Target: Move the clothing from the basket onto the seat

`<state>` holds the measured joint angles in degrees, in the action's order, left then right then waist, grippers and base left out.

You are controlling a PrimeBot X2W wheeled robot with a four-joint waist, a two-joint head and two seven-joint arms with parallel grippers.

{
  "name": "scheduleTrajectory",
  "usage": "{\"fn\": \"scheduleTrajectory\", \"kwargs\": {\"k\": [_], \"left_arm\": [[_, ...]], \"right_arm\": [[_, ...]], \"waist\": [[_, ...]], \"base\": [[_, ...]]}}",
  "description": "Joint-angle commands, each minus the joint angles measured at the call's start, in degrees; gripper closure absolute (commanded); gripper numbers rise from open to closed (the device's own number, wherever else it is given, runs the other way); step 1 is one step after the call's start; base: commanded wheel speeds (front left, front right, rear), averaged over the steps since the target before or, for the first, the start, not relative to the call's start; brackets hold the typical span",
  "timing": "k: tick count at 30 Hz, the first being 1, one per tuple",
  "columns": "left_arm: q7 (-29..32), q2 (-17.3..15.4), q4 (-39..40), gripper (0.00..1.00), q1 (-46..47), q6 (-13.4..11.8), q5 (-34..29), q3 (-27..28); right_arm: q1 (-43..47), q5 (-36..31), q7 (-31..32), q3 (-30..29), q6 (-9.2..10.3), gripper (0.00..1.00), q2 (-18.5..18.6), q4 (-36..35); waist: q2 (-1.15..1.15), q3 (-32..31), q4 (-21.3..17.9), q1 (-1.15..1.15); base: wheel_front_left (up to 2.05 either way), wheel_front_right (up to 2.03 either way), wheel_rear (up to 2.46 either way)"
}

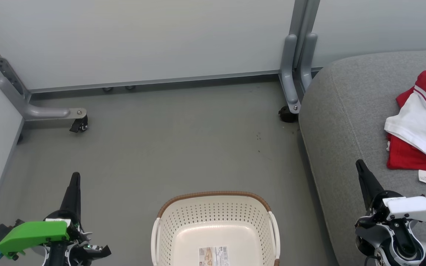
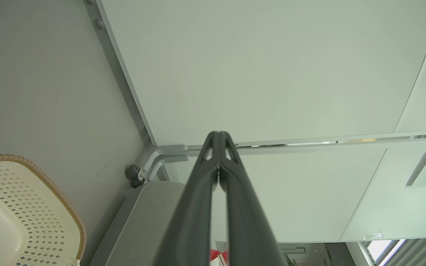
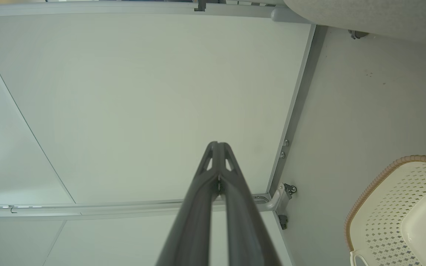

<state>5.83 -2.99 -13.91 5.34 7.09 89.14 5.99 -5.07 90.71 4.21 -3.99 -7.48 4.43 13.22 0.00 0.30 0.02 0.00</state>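
The cream perforated basket (image 1: 215, 221) with a brown rim stands on the floor at the bottom middle, nothing in it but a label sticker on its bottom. The clothing (image 1: 420, 125), red garments with white parts, lies crumpled on the grey seat (image 1: 342, 122) at the right edge. My left gripper (image 1: 75, 177) is shut and holds nothing, left of the basket. My right gripper (image 1: 359, 164) is shut and holds nothing, above the seat's front, just left of the clothing. The wrist views show each pair of fingers (image 2: 218, 138) pressed together (image 3: 217, 146), with the basket (image 2: 20, 214) off to one side (image 3: 401, 207).
Pale partition panels (image 1: 142, 40) close off the back and left, on grey metal feet with castors (image 1: 78, 123) and a post (image 1: 295, 74) beside the seat. Bare grey floor (image 1: 168, 140) lies between the basket and the panels.
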Motion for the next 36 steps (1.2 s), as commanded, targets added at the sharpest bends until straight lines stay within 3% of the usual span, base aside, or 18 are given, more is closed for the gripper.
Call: {"fn": "scheduleTrajectory", "kwargs": {"k": [1, 8, 36], "left_arm": [[0.2, 0.0, -0.1, 1.00, 1.1, 0.4, 1.1, 0.4], [0.9, 0.2, -0.2, 1.00, 1.4, 0.6, 3.6, 0.7], [0.9, 0.1, -0.2, 1.00, 1.2, 0.6, 3.4, 0.7]], "right_arm": [[-1.1, 1.2, 0.4, -0.2, -0.02, 1.00, 0.1, 0.3], [-1.3, 3.8, 0.7, -0.5, -0.02, 1.00, 0.0, 0.9], [-1.2, 2.9, 1.2, -1.1, -0.02, 1.00, -0.5, 0.9]], "waist": [[0.00, 0.0, 0.0, 0.00], [0.00, -0.1, 0.0, 0.00], [0.00, -0.1, 0.0, 0.00]], "base": [[0.00, 0.00, 0.00], [0.00, 0.00, 0.00], [0.00, 0.00, 0.00]]}}
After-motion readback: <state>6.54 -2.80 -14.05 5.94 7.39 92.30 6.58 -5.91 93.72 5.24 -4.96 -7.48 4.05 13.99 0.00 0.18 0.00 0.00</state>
